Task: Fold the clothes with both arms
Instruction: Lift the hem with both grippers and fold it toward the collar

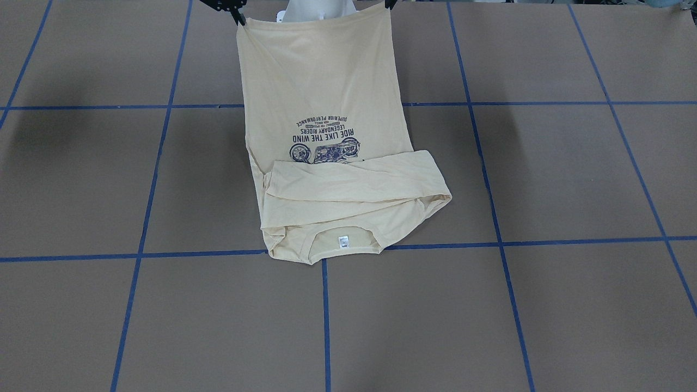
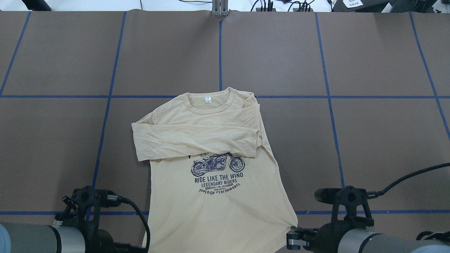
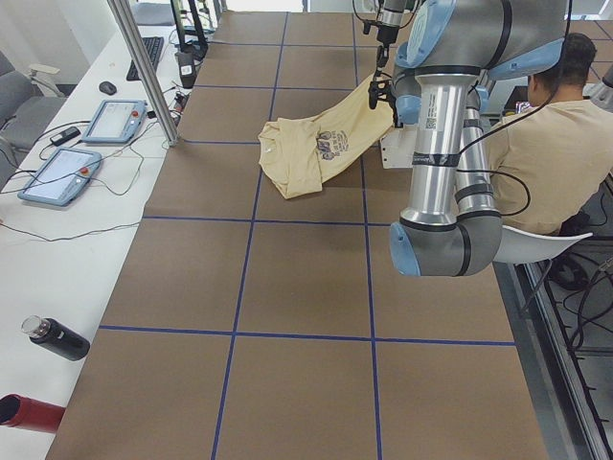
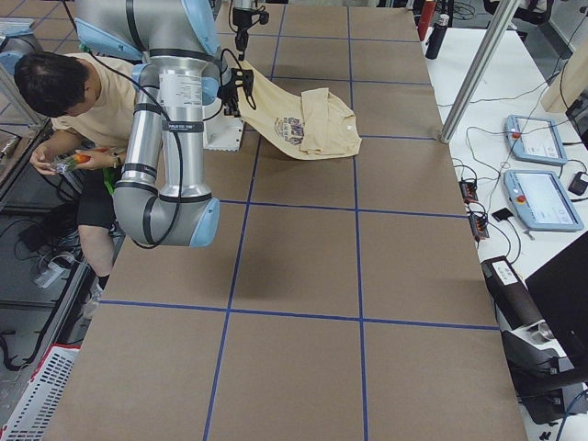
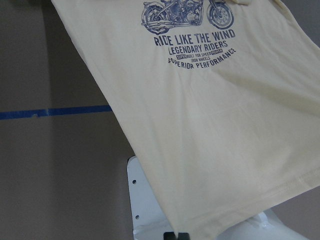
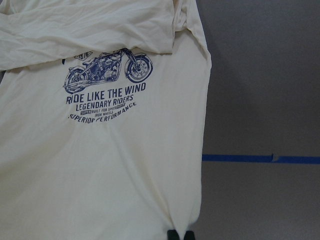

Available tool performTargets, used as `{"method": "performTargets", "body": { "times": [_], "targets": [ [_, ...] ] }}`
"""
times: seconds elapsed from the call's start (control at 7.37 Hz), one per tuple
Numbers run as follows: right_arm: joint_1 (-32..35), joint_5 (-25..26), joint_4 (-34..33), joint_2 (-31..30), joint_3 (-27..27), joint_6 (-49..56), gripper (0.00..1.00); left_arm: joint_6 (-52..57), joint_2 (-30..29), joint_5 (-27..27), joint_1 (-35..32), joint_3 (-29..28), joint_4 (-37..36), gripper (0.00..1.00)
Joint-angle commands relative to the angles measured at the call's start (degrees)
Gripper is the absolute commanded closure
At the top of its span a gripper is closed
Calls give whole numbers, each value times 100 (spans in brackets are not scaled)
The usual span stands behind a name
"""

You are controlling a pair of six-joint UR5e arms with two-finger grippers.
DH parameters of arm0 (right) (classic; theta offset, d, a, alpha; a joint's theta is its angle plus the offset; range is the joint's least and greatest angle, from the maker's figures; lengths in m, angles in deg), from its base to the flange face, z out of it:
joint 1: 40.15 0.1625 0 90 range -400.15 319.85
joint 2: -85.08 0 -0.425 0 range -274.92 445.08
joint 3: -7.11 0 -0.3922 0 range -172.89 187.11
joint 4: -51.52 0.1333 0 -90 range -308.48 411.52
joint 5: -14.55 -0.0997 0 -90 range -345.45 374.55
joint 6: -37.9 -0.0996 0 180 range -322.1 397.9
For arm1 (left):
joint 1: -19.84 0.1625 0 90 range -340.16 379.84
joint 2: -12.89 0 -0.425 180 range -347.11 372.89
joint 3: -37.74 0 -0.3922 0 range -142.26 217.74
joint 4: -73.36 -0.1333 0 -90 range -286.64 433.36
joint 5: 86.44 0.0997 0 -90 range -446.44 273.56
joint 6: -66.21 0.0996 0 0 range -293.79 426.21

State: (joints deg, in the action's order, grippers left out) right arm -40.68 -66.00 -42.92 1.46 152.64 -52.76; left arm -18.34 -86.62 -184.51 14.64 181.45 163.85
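The clothes are one pale cream-yellow long-sleeved shirt (image 2: 211, 200) lying print side up, with its collar and white neck label (image 2: 208, 100) away from the robot. Both sleeves (image 2: 197, 140) are folded across the chest above the navy motorcycle print (image 2: 218, 165). The hem end is lifted off the table on the robot's side. My right gripper (image 2: 293, 239) is shut on one hem corner; in the right wrist view its fingertips (image 6: 174, 235) pinch the cloth. My left gripper (image 1: 390, 4) is shut on the other hem corner, and the hem (image 5: 215, 200) hangs taut in the left wrist view.
The white pedestal (image 5: 145, 200) stands under the raised hem. A person (image 3: 560, 134) sits behind the robot. Beyond the table's far edge a white bench holds control tablets (image 4: 542, 197) and a black bottle (image 3: 56, 337). Blue tape lines grid the brown table (image 1: 544, 174).
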Motion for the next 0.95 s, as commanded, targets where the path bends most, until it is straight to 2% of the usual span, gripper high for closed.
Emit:
{"method": "performTargets", "body": {
  "times": [0.0,0.14,0.27,0.41,0.54,0.81],
  "targets": [
    [900,13,-13,1182,-1378,91,100,53,-452,34,-636,-874,-84,100],
    [1262,31,5,1677,-1987,309,100,79,-691,52,-996,-1341,-75,100],
    [1674,22,101,1804,-2324,573,100,97,-885,60,-1348,-1685,-75,100],
    [2061,22,258,1875,-2606,784,100,114,-930,295,-1552,-1819,-75,100],
    [2326,5,530,2032,-2939,847,100,367,-965,341,-1858,-1864,-84,100],
    [2732,-4,559,2375,-3458,953,100,798,-1123,324,-2474,-1925,-84,100]
  ]
}}
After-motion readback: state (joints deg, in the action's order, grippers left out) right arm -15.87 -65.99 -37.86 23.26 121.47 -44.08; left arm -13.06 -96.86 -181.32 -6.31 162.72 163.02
